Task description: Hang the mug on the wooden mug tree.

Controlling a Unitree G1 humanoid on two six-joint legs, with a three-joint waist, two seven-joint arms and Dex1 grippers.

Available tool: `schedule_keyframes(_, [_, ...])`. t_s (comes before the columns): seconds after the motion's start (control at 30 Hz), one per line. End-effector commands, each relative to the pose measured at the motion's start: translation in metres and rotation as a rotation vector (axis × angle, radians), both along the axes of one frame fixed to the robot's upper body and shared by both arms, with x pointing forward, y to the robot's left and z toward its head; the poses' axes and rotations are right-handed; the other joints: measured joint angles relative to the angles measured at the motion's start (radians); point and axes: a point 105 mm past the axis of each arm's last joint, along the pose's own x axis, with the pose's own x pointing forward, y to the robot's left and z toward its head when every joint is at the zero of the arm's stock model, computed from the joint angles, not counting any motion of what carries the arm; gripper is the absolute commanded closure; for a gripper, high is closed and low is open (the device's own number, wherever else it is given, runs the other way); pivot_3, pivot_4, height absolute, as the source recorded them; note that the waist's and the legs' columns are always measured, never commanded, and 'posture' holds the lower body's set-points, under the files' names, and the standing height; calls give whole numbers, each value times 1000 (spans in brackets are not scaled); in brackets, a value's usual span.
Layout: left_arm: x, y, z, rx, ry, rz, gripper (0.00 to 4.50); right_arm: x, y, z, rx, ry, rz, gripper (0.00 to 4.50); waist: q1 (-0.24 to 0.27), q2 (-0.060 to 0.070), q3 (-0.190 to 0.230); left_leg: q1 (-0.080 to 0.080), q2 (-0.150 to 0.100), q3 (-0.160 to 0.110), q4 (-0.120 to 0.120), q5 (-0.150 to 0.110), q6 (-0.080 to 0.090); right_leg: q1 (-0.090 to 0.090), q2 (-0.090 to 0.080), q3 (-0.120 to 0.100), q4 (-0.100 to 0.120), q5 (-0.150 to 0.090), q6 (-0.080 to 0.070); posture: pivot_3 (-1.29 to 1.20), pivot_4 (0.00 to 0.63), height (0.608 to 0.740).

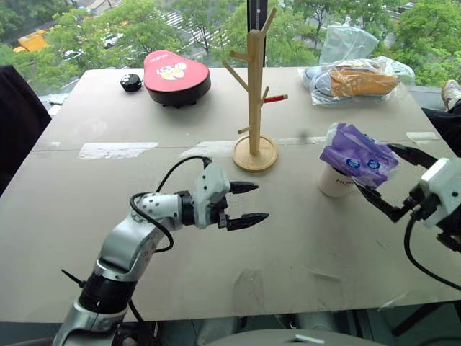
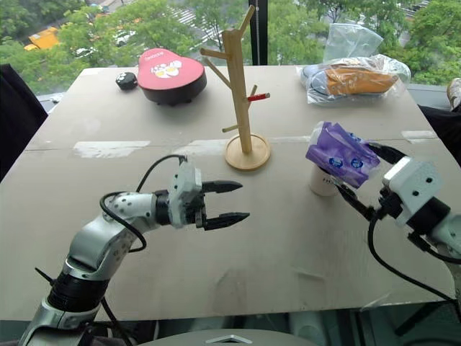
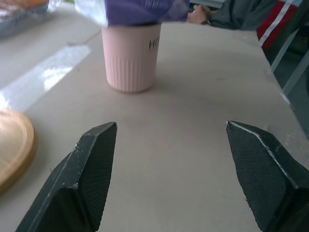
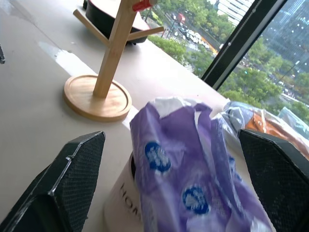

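Note:
The white mug stands on the table right of the wooden mug tree. A purple packet with blue-white dots sits in its mouth and hides the rim and handle. My right gripper is open, with one finger on each side of the packet and a gap showing at each in the right wrist view. My left gripper hovers open and empty above the table's middle, pointing right toward the mug. The mug tree's round base rests flat, and one peg has a red tip.
A dark round container with a red lid and a small black object sit at the back left. Clear plastic bags of orange and grey-blue things lie at the back right. A person's dark sleeve is at the left edge.

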Motion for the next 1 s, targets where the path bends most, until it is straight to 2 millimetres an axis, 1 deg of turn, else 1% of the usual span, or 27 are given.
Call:
schedule_keyframes(0.03, [-5, -7, 19, -14, -65, -13, 807, 20, -5, -4, 16, 20, -86, 27, 3, 0, 0, 0, 0, 0, 0, 0, 0, 0, 0, 0, 0, 0, 0, 0, 150, 740])
schedule_keyframes(0.17, [-7, -10, 30, -34, -90, -1, 807, 30, 0, -15, 35, 107, -89, 27, 4, 0, 1, -3, 0, -1, -1, 0, 0, -1, 0, -1, -4, 0, 0, 0, 150, 740])
schedule_keyframes(0.37, [-8, -10, 28, -24, -91, 37, 807, 36, 4, -26, 39, 176, -98, 27, 1, 0, 1, -4, -1, -1, -1, 0, 0, -2, -1, -1, -5, 0, 0, 0, 150, 740])
schedule_keyframes(0.47, [-9, -9, 25, -18, -87, 48, 807, 37, 7, -26, 47, 187, -82, 804, 1, 0, 1, -3, 0, -1, -1, 0, 0, -2, 0, 0, -3, 0, 0, 0, 150, 740])
schedule_keyframes(0.53, [-9, -9, 23, -18, -85, 51, 807, 36, 9, -26, 51, 196, -69, 1837, 2, 0, 1, -3, 0, -1, -1, 0, 0, -2, 0, -1, -3, 0, 0, 0, 150, 740])
schedule_keyframes(0.63, [-9, -10, 22, -20, -85, 56, 807, 36, 10, -27, 44, 203, -61, 3118, 2, 0, 1, -3, 0, -1, 0, 0, 0, -2, 0, 0, -3, 0, 0, 0, 150, 740])
schedule_keyframes(0.7, [-8, -10, 22, -22, -85, 57, 807, 36, 10, -27, 40, 205, -60, 4121, 2, 0, 1, -3, 0, -1, 0, 0, 0, -2, 0, 0, -3, 0, 0, 0, 150, 740])
schedule_keyframes(0.73, [-8, -11, 22, -23, -86, 57, 807, 36, 10, -27, 36, 205, -59, 4464, 2, 0, 1, -3, 0, -1, 0, 0, 0, -2, 0, 0, -3, 0, 0, 0, 150, 740])
schedule_keyframes(0.9, [-7, -12, 25, -34, -98, 53, 807, 34, 10, -25, 38, 199, -55, 4464, 2, 0, 1, -3, 0, -1, 0, 0, 0, -2, 0, 0, -3, 0, 0, 0, 150, 740])
schedule_keyframes(1.0, [-6, -15, 32, -64, -110, 42, 807, 34, 7, -13, 41, 162, -64, 4464, 2, 0, 1, -3, 0, -1, 0, 0, 0, -2, 0, -1, -3, 0, 0, 0, 150, 740])
